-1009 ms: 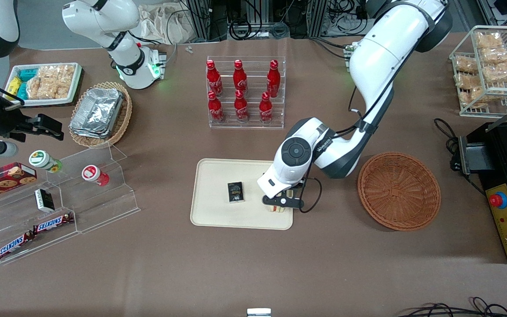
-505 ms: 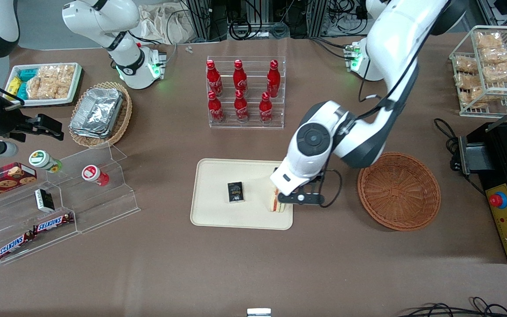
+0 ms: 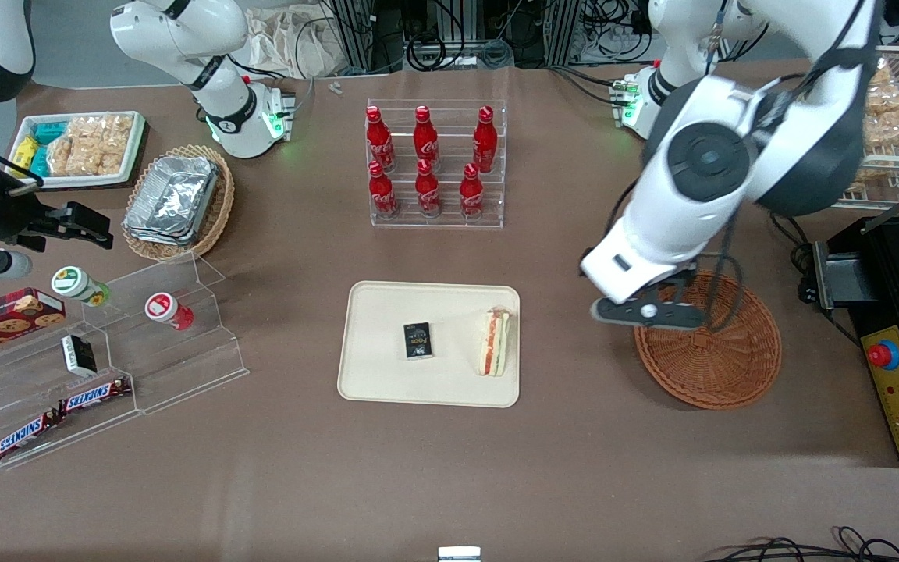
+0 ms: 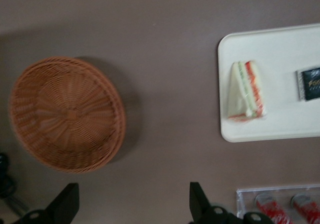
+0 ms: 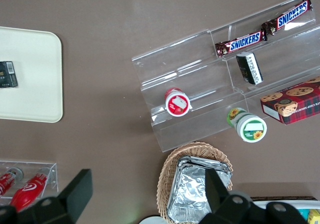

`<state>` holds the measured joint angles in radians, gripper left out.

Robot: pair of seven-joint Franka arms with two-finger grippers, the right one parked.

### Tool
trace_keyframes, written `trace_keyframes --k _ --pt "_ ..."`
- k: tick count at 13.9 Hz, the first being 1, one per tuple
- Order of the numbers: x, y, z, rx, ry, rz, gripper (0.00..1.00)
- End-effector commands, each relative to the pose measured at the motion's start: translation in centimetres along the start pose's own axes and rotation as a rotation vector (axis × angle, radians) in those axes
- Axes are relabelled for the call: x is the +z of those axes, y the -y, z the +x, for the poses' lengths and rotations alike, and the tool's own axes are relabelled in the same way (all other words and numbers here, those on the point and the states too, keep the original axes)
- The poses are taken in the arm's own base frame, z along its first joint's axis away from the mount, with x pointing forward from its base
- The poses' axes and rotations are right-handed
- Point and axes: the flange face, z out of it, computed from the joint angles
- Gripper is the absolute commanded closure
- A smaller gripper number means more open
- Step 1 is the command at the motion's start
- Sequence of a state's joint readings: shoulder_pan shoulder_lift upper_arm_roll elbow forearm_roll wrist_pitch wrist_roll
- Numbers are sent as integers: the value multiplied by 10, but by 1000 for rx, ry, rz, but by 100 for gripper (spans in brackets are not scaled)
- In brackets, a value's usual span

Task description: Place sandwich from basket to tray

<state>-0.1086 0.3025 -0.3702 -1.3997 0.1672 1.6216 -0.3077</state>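
The sandwich (image 3: 494, 341) lies on the cream tray (image 3: 387, 382), at the tray's end nearest the basket; it shows in the left wrist view (image 4: 245, 90) on the tray (image 4: 280, 124). The reddish-brown wicker basket (image 3: 719, 355) is empty and shows in the left wrist view (image 4: 65, 114). My left gripper (image 3: 644, 312) hangs high in the air, above the table between tray and basket, over the basket's rim. It is open and empty, with its fingers (image 4: 198, 204) spread wide.
A small black box (image 3: 417, 341) lies on the tray's middle. A clear rack of red cola bottles (image 3: 430, 168) stands farther from the camera than the tray. A clear stepped stand with snacks (image 3: 106, 367) is toward the parked arm's end. A black machine (image 3: 898, 312) stands beside the basket.
My gripper has let go of the sandwich, risen and moved from the tray toward the basket. The sandwich stays on the tray, now fully in view.
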Motion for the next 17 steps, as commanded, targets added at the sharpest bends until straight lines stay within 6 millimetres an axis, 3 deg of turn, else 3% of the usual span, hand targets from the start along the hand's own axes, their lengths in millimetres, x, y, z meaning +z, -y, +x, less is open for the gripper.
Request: trace_keyframes --k 1,5,8,17 --pt "-25 54 -18 57 20 -19 1" --pt "-51 138 -37 29 42 -13 1" --pt "-60 187 -46 -73 45 -14 0" --pt "-51 207 -49 -118 87 -11 0"
